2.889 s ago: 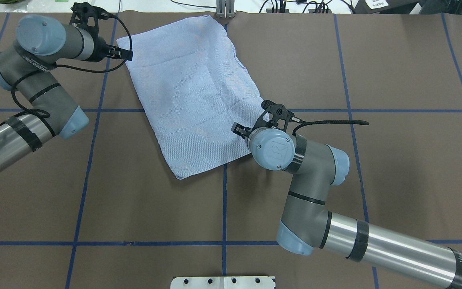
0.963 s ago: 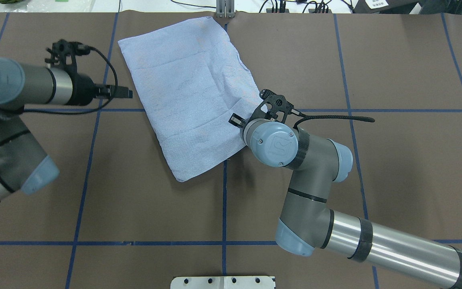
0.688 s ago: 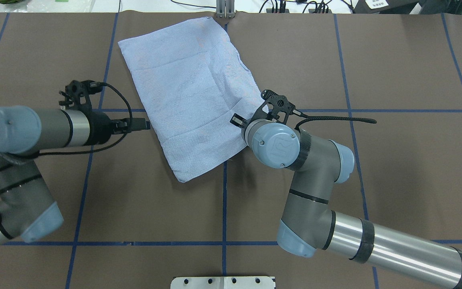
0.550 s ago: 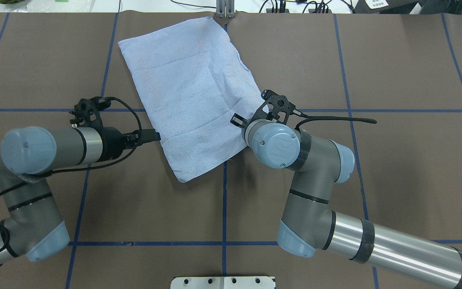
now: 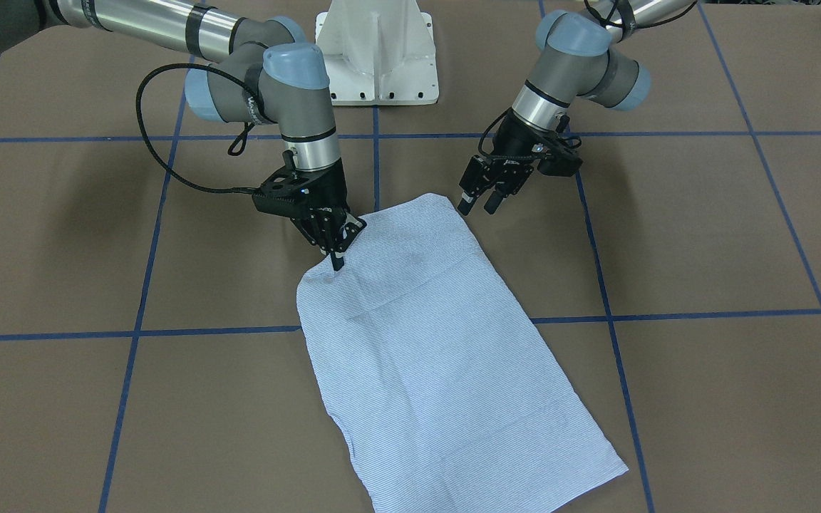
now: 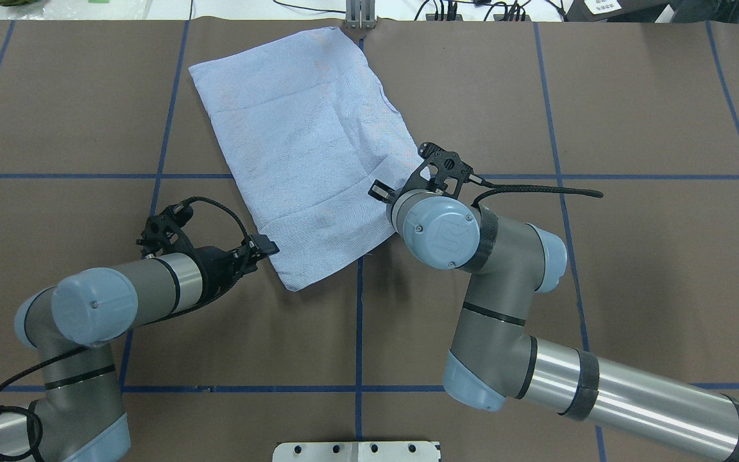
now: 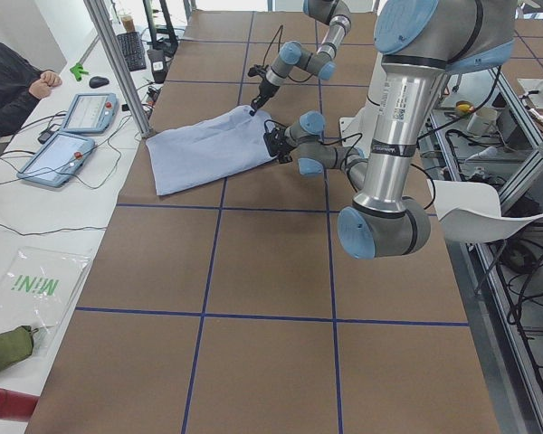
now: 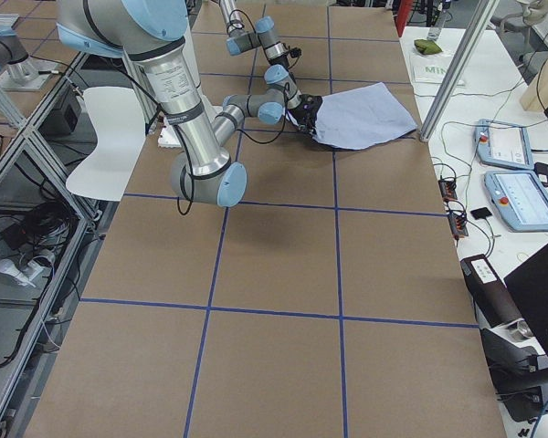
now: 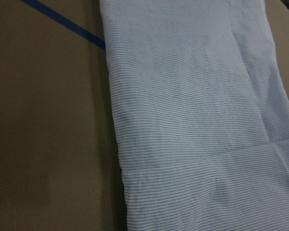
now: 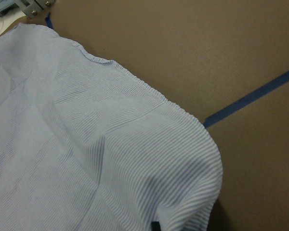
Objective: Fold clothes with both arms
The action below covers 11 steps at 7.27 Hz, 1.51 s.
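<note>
The clothes are one light blue striped shirt (image 6: 305, 141), folded into a long rectangle and lying flat and askew on the brown table. My right gripper (image 5: 336, 255) points down at the shirt's (image 5: 446, 363) right edge near the robot and is shut on the shirt there; the right wrist view shows that edge (image 10: 183, 173) bunched and slightly raised. My left gripper (image 5: 477, 206) hovers open beside the near left corner, empty, and shows again from overhead (image 6: 267, 245). In the left wrist view the shirt (image 9: 197, 120) fills the right side.
Blue tape lines (image 6: 358, 333) grid the brown table. The white pedestal base (image 5: 378, 57) stands at the robot's side. A metal post (image 6: 360, 14) is at the far edge by the shirt's far corner. A person (image 7: 9, 81) and tablets (image 7: 72, 136) are beyond the far edge.
My left arm swung from the shirt's far left corner back along its left edge to the near corner. The right gripper barely shifted, holding the right edge.
</note>
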{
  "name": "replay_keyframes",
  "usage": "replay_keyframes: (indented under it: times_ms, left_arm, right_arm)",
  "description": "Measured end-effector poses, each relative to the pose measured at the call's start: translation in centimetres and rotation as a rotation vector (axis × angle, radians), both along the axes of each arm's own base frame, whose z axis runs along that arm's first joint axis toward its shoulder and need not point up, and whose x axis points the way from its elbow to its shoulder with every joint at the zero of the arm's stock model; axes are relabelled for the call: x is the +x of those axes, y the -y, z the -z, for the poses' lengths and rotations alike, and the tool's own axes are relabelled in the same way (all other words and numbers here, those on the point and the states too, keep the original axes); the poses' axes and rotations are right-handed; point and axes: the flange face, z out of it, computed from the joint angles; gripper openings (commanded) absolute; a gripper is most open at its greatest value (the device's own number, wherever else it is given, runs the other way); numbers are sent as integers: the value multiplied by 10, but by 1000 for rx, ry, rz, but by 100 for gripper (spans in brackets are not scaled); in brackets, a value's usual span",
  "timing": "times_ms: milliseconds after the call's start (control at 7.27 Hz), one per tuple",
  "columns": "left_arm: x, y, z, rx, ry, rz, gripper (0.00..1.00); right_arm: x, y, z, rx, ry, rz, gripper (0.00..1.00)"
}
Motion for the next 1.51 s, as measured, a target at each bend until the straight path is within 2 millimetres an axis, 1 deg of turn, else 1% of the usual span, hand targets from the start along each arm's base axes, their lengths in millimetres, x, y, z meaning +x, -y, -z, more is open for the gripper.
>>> replay_keyframes:
  times_ms: [138,413,688,1101,1238,1376,1514]
  left_arm:
    - [13,-11,5,-7,-12,-13,62]
    - [27,-23,12,-11,-22,-33,62]
    - [34,-27,12,-13,-16,-41,62]
    - [41,-26,9,-15,-7,-41,62]
    - [49,-24,12,-14,-7,-39,56]
    - [56,-21,15,-14,-8,-38,13]
    - [59,-20,16,-13,-7,-35,0]
  right_arm:
    - [0,0,0,0,0,0,0]
    - [0,0,0,0,0,0,0]
    - [0,0,0,0,0,-1,0]
    - [0,0,-1,0,0,0,0]
    - [0,0,-1,0,1,0,0]
    - [0,0,0,1,2,0,0]
    - [1,0,0,1,3,0,0]
